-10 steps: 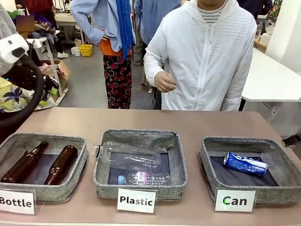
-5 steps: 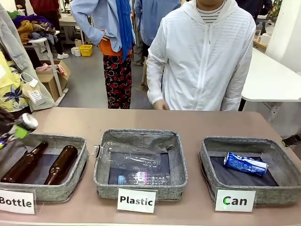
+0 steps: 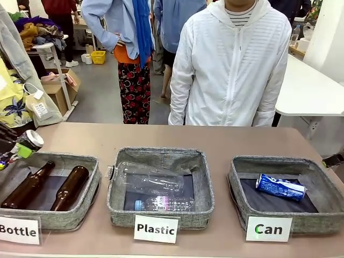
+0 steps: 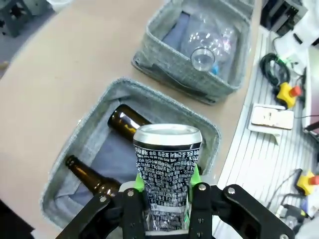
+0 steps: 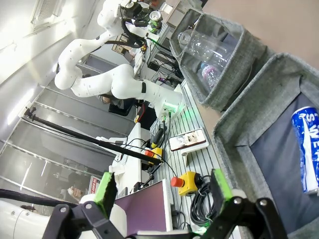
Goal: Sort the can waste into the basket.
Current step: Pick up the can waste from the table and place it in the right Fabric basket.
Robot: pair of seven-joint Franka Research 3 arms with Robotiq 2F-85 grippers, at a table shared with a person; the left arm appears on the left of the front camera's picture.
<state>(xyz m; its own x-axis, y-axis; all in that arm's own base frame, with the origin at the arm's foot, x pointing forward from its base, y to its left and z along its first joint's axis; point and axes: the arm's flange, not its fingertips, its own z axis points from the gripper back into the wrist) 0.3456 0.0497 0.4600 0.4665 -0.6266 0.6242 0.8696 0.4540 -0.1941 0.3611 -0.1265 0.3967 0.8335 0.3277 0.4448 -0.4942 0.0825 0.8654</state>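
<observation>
Crushed dark can is pinched at a slant in left pincer, seen at left edge of front view, above bin with brown bottles. It is held high, probably for carrying across to Can basket at lower right. Blue can is already laid inside. Right pincer is spread, nothing gripped.

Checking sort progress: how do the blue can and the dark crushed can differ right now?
The blue can with white lettering lies on its side in the grey fabric basket signed "Can"; the dark crushed can with silver ends is clamped in the left gripper above the brown glass bottles. Both are small drink cans.
</observation>
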